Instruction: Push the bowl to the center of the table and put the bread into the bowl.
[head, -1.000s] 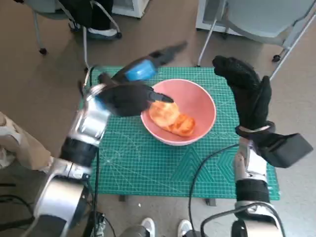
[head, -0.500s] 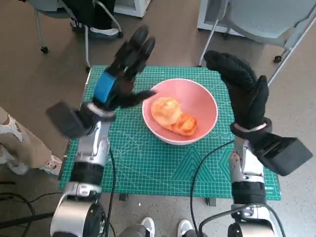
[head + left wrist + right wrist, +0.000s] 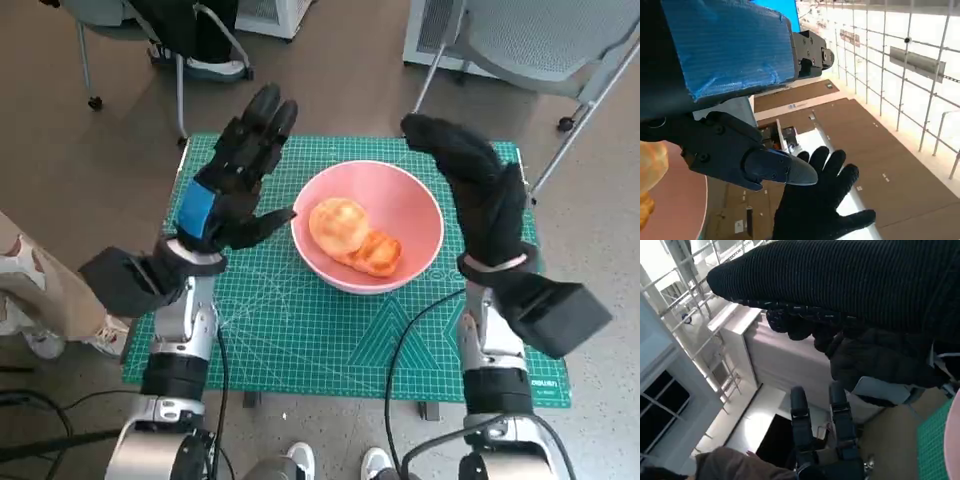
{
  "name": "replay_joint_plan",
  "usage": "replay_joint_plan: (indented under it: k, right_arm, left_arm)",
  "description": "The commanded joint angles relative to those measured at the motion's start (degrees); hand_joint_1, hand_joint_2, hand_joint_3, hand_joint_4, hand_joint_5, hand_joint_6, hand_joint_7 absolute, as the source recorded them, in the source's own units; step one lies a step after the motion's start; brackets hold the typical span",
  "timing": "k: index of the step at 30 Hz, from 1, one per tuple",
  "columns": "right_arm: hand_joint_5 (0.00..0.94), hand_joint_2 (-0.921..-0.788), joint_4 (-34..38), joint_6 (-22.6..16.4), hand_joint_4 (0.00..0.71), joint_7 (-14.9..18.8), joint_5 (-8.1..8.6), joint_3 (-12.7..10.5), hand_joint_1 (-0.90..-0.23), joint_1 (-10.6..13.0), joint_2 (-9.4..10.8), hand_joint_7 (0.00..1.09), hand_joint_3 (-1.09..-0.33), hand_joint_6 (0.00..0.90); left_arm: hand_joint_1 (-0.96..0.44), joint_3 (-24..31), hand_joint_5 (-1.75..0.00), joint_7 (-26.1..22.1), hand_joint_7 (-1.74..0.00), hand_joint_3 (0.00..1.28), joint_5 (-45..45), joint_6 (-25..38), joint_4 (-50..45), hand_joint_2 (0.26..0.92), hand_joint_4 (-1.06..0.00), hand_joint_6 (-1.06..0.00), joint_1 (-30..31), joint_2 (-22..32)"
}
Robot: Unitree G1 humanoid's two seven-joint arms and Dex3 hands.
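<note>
1. Bowl (image 3: 405, 215): pink, round, upright on the green cutting mat (image 3: 300, 330) that covers the desk (image 3: 240, 400); it sits near the middle of the mat, slightly toward 12 o'clock.
2. Bread (image 3: 337, 224): a pale golden round bun inside the bowl, left of the bowl's middle; a second, darker orange piece (image 3: 378, 254) lies touching it at 4 o'clock, also inside the bowl, against the near wall.
3. Left hand (image 3: 232, 190): raised at 9 o'clock of the bowl, blue tape on its back; fingers spread and extended toward 12 o'clock, thumb pointing toward the bowl rim; it holds nothing; whether the thumb tip touches the rim cannot be told.
4. Right hand (image 3: 478, 190): gloved, raised at 3 o'clock of the bowl; fingers apart and curved toward 11 o'clock; it holds nothing; contact with the bowl cannot be told.
5. Left wrist view: the taped back of the left hand (image 3: 725, 47) fills one side; the gloved right hand (image 3: 817, 205) shows beyond it with fingers splayed; an edge of the bread (image 3: 649, 162) and of the pink bowl (image 3: 675, 200) is visible.
6. Right wrist view: the glove (image 3: 850, 290) spans the frame; the black fingers (image 3: 800, 425) of the left hand stand upright beyond it.
7. Surroundings: chair legs (image 3: 180, 90) on the floor at 11 o'clock of the desk; a person's leg (image 3: 30, 290) at 9 o'clock.
</note>
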Motion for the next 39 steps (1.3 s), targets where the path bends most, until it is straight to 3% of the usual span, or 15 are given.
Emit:
replay_joint_plan:
  k: [1,21,39]
  right_arm:
    - [0.002,-0.921,2.52,-0.93,0.175,1.01,-0.25,-0.01,-0.678,-0.11,0.01,0.51,-0.773,0.025]
    - [0.001,-0.921,4.81,-2.6,0.174,2.73,0.79,-0.48,-0.683,0.05,-0.44,0.49,-0.78,0.016]
    - [0.0,-0.921,5.94,-3.42,0.17,2.84,0.48,-1.06,-0.686,-0.75,-1.18,0.49,-0.787,0.017]
  left_arm:
    - [-0.62,0.91,0.0,-0.63,-0.06,0.15,-0.54,-2.53,2.81,0.921,-0.03,-0.17,0.36,-0.65]
    - [-0.64,0.83,-0.01,-0.7,-0.05,0.17,0.54,-8.34,10.05,0.921,-0.05,-0.18,-1.77,-1.81]
    - [-0.58,1.87,0.0,-6.81,-0.03,0.09,-3.09,-7.05,12.66,0.921,-0.02,-0.18,-3.86,-2.43]
